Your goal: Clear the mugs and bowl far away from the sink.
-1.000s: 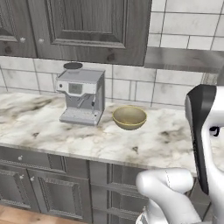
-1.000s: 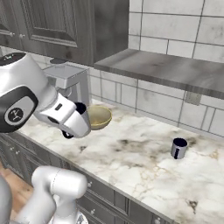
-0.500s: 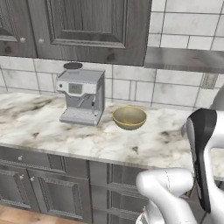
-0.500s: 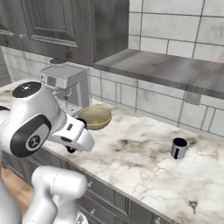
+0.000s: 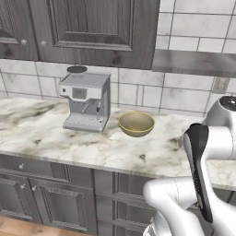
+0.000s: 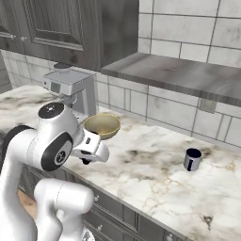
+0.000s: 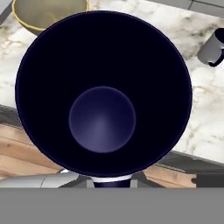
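**A:** What is the robot arm doing right now?

**B:** Its gripper [image 6: 86,160] hangs low at the front edge of the marble counter [image 6: 141,164], clenched on a mug [image 7: 103,92]. From the hand camera I look straight down into that mug: a dark navy inside, mouth towards the lens, so close that it hides the fingers. In the right base view I can only make out a small dark shape under the hand.

**A:** Why is it held that way?

**B:** My guess is the pincer grips the mug by its handle, so that it stays upright while carried.

**A:** Where are the other things?

**B:** A tan bowl [image 5: 136,124] sits on the counter just beside a grey coffee machine [image 5: 86,101], near the tiled back wall. A second mug [image 6: 192,159], grey outside and dark blue inside, stands upright well apart from the bowl, further right along the counter.

**A:** And the sink?

**B:** I cannot see it from here. That suggests this stretch of counter is already away from it, which would suit it as a spot for the cleared dishes.

**A:** How far along is the job?

**B:** I judge the bowl and one mug are placed, and the held mug is not yet set down.
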{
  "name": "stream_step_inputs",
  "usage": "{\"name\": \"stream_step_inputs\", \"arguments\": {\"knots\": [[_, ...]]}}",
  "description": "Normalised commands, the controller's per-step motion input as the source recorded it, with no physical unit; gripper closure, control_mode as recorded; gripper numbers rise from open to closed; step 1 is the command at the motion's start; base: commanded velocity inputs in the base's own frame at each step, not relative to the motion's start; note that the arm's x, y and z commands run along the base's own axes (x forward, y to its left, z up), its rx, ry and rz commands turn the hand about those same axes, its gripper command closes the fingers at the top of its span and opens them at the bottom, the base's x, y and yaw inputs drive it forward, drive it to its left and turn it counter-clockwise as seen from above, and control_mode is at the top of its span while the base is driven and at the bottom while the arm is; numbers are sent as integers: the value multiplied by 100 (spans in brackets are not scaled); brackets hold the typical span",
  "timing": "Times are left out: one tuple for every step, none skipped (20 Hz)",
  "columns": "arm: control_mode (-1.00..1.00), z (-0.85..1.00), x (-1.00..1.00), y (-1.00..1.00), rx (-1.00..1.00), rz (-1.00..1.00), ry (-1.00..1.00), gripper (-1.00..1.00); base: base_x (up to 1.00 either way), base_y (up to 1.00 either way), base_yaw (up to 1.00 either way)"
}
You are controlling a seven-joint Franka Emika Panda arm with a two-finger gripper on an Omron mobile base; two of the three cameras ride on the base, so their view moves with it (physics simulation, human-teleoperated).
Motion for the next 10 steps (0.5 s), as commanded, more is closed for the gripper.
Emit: {"name": "stream_step_inputs", "arguments": {"knots": [[-100,-36,49,-1,0,2,0,100,0,0,0],[-100,-39,48,-2,0,1,1,100,0,0,0],[-100,-40,46,-9,0,0,3,100,0,0,0],[-100,-45,31,-19,0,0,7,100,0,0,0],[-100,-43,30,-23,0,0,7,100,0,0,0],[-100,-43,27,-23,0,0,7,100,0,0,0],[-100,-44,30,-21,0,0,7,100,0,0,0],[-100,-44,31,-20,0,0,6,100,0,0,0],[-100,-45,31,-20,0,0,6,100,0,0,0],[-100,-44,25,-21,0,0,4,100,0,0,0]]}}
